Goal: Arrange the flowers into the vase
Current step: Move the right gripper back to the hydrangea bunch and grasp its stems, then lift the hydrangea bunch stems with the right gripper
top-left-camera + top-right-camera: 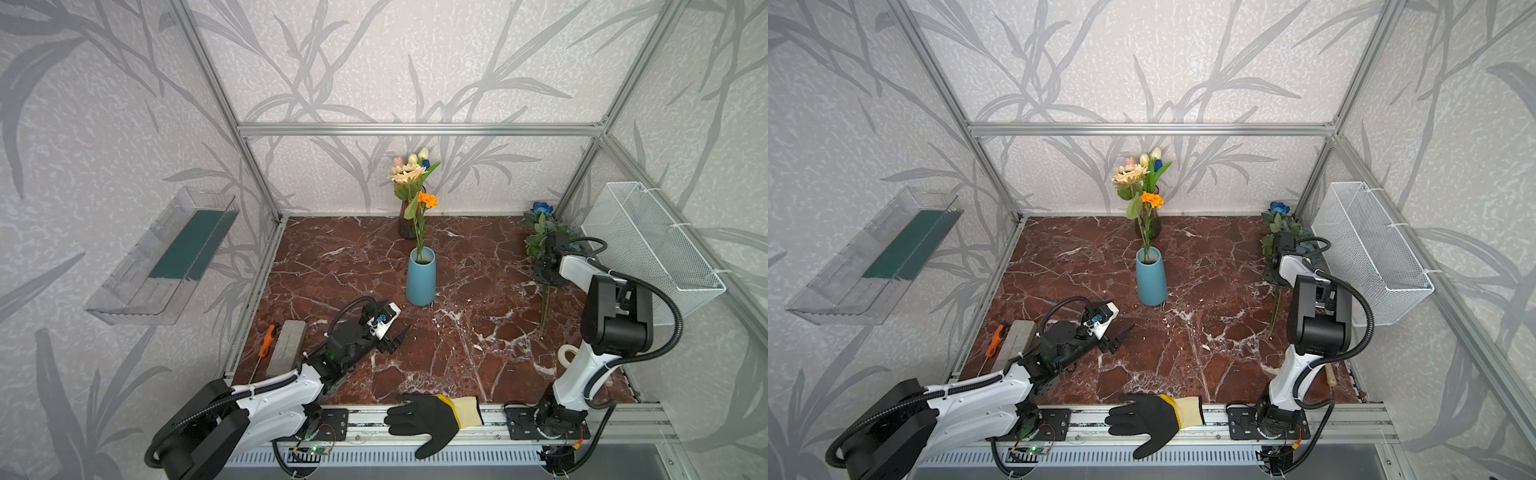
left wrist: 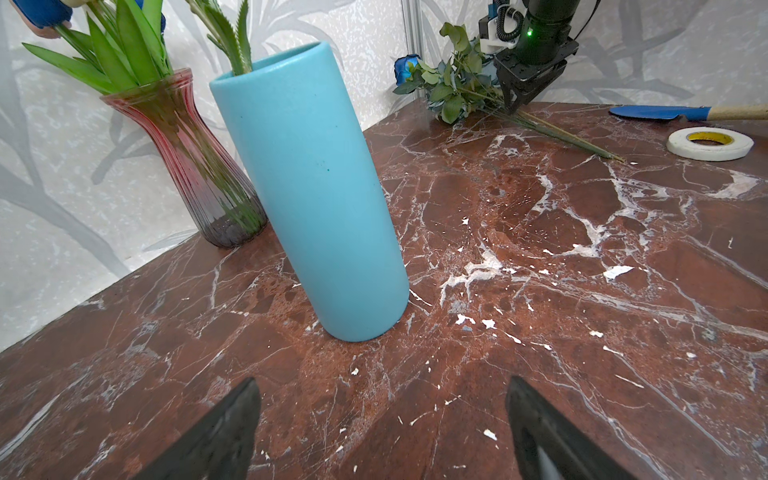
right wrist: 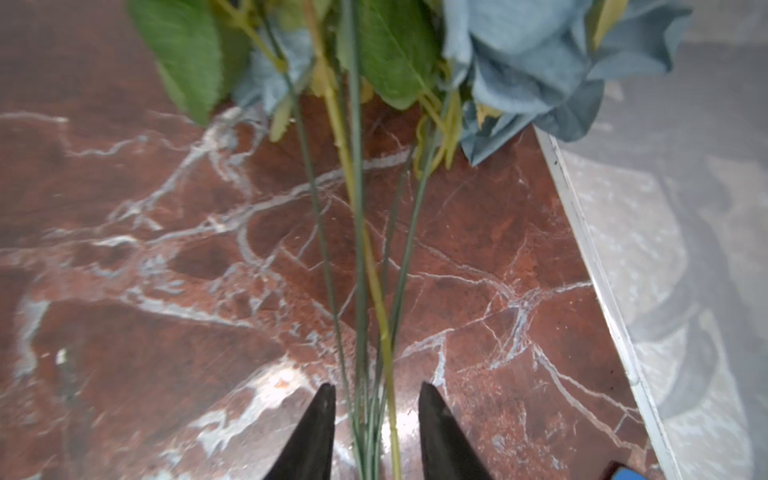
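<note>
Right gripper (image 3: 376, 390) astride the rose bunch (image 3: 528, 62) stems, by the table's (image 1: 478, 353) right edge.
Only the right wrist view shows its jaws parted either side of the stems, not yet pinching; in both top views the right arm (image 1: 615, 316) hides this. The left gripper (image 2: 382, 380) hangs wide open and empty near the blue vase (image 1: 420, 276), which holds the marigold (image 1: 428, 200).

The right tool (image 3: 376, 432) straddles the green stems (image 3: 360, 270) of dusty-blue roses (image 3: 532, 62) lying on the marble tabletop (image 3: 166, 291).
</note>
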`<act>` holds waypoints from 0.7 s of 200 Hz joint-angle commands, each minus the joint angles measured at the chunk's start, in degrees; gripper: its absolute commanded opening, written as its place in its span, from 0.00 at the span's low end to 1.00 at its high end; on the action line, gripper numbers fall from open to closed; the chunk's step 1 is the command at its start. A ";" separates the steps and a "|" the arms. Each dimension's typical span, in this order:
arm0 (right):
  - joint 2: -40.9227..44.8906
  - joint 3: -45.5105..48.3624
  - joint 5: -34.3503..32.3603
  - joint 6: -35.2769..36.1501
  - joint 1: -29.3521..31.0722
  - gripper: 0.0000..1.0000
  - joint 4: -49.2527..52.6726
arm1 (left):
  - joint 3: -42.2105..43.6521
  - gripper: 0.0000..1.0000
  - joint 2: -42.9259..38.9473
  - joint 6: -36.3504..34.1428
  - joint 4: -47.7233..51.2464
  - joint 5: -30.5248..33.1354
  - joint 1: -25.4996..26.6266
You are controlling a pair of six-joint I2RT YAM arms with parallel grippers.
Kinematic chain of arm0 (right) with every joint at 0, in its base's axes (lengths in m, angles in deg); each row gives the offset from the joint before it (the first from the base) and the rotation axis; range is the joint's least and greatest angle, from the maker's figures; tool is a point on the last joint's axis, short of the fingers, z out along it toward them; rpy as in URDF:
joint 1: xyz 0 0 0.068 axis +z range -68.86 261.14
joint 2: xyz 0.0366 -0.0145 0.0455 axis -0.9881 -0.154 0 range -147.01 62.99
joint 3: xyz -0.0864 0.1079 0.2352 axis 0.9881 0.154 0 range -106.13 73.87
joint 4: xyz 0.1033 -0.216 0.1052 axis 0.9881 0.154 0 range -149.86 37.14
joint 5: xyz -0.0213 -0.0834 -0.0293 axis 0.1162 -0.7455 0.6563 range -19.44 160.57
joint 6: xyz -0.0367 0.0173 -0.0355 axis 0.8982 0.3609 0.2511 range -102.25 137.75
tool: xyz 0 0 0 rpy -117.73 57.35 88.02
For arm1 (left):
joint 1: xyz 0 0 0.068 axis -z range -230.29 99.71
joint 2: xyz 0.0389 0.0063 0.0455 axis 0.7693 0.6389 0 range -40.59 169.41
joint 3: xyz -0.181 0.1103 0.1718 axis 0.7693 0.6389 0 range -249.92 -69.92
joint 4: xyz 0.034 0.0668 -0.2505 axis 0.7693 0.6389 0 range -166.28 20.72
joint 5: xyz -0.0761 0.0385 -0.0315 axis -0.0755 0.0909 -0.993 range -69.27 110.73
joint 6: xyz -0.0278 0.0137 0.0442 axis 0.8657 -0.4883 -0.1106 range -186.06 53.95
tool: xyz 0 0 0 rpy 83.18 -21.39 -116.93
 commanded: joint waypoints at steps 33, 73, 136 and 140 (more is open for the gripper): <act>-5.29 -6.80 3.49 -0.37 -0.71 0.22 7.23 | -1.70 0.92 -0.13 -1.44 -0.90 0.60 0.47; -5.44 -6.51 4.90 -0.13 -0.71 0.11 6.81 | -1.71 0.92 -0.32 -1.48 -0.63 0.70 0.54; -1.08 -4.50 8.28 1.58 0.44 0.01 4.71 | -1.91 0.92 0.30 -1.66 -0.60 0.79 0.74; -0.63 -4.39 8.16 1.52 0.73 0.00 4.79 | -2.01 0.92 0.43 -1.65 -0.58 0.79 0.78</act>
